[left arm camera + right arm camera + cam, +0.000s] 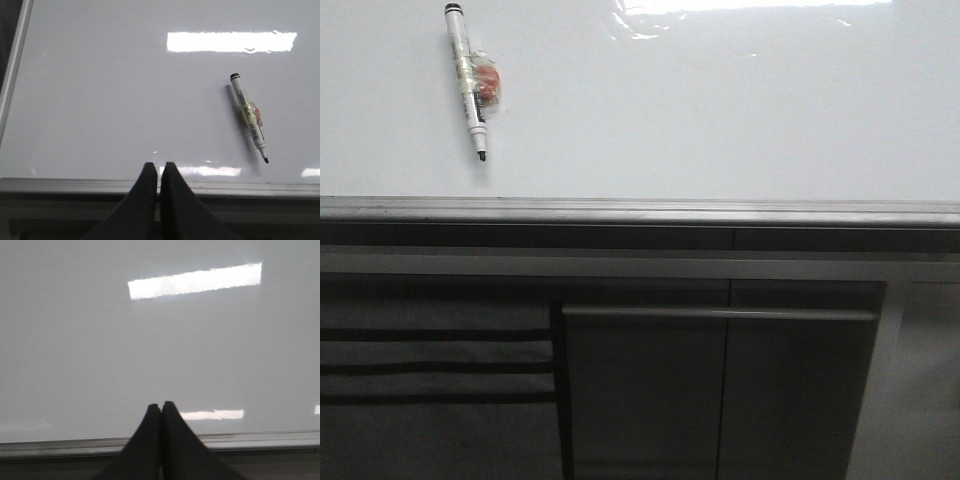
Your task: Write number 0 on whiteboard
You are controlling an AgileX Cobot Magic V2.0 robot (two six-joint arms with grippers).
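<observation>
The whiteboard stands upright, glossy white with glare, and its grey metal edge strip runs along the bottom. No number 0 shows on it. A white marker pen with a black tip hangs uncapped at the board's far left, also seen in the left wrist view as the marker pen. My left gripper is shut and empty in front of the board's bottom edge, well apart from the pen. My right gripper is shut on nothing, in front of the whiteboard near its bottom edge. Neither gripper shows in the front view.
Below the board's metal edge strip stand dark grey cabinet fronts with a horizontal rail. The board's left edge shows in the left wrist view.
</observation>
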